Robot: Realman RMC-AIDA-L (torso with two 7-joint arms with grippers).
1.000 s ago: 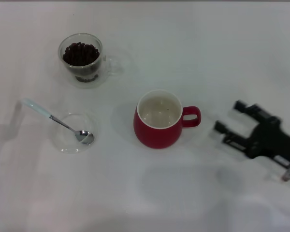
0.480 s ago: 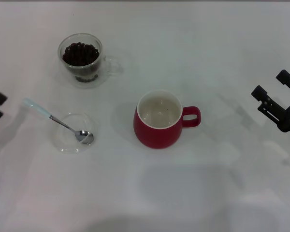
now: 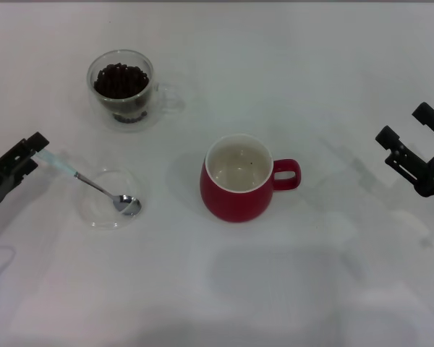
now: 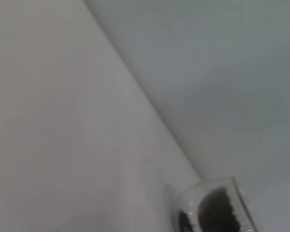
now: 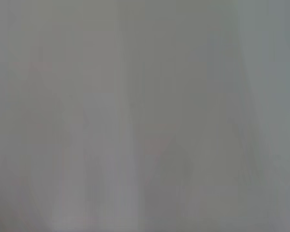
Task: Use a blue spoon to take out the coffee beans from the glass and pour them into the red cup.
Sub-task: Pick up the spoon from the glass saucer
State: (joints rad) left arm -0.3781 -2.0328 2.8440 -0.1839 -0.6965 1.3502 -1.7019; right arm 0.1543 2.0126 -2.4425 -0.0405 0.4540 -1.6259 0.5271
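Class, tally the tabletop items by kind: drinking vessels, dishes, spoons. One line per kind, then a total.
Drinking vessels: 2, the glass holding coffee beans and the red cup
Dishes: 1, the clear round dish
Spoons: 1, the blue spoon
Total: 4

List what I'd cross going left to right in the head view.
Left gripper → shallow glass dish holding the spoon → red cup → right gripper.

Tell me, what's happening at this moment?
Left gripper open, at the blue spoon handle. Right gripper open, parked at table's right edge. Nothing in the way.
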